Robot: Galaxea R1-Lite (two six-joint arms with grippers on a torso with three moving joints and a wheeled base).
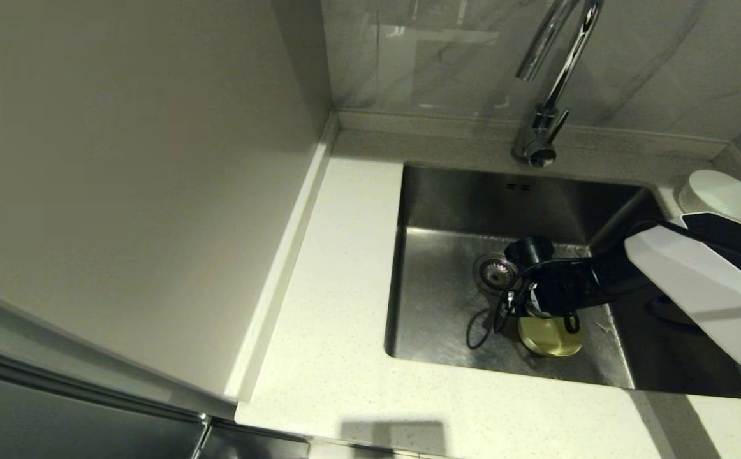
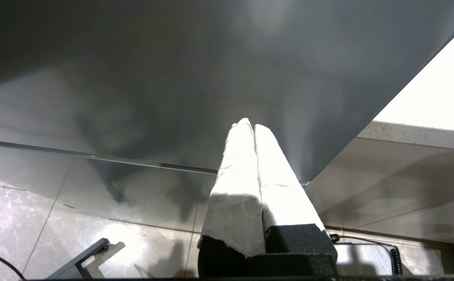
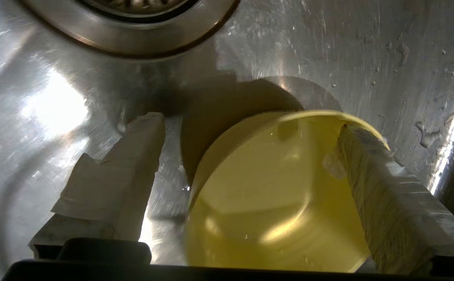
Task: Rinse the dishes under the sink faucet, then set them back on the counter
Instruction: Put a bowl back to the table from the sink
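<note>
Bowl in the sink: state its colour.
Pale yellow bowl, clearest in the right wrist view.

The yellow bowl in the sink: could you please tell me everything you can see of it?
The small round shallow pale yellow plastic-looking bowl sits upright on the floor of the brushed stainless-steel sink, near its front wall and close to the round steel drain strainer. The right claw stands open over it, one taped finger inside the rim, the other outside on the steel.

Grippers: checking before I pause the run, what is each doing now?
Left gripper: shut, empty, parked.
Right gripper: open, straddling the yellow bowl's rim in the sink.
</note>
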